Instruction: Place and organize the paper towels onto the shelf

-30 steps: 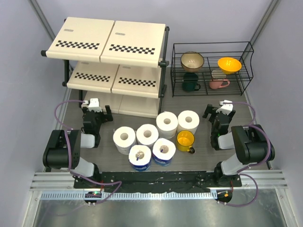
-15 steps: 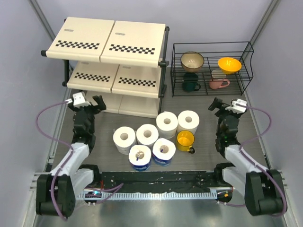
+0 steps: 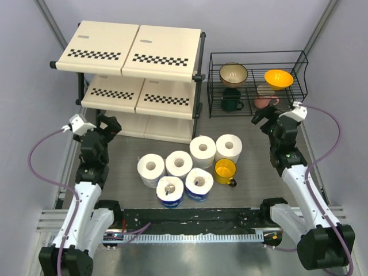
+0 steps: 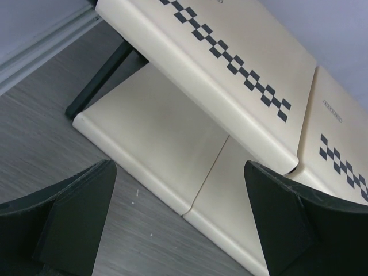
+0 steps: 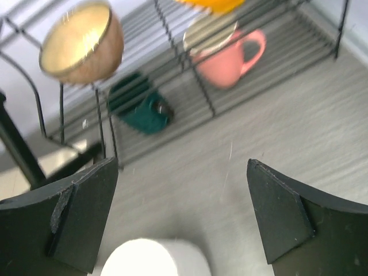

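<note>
Task barely begun, by my read: all six paper towels (image 3: 179,164) sit bunched on the desk (image 3: 251,179), none on the shelf (image 3: 138,49), whose boards look bare as far as visible. L pincer (image 3: 105,124) hangs w/ jaws wide apart, nothing btw them, facing the shelf's lowest board just ahead of it. The rolls lie off to its right & back toward the bases. R pincer (image 3: 264,121) is likewise spread wide & empty, aimed at the wire rack (image 3: 256,83) ahead. The nearest bare roll (image 5: 152,259) is just under it, the others + a yellow mug (image 3: 225,170) further to its left. Left to do: every pick, carry & placement, incl. the two blue-wrapped rolls (image 3: 170,191) nearest the bases.
</note>
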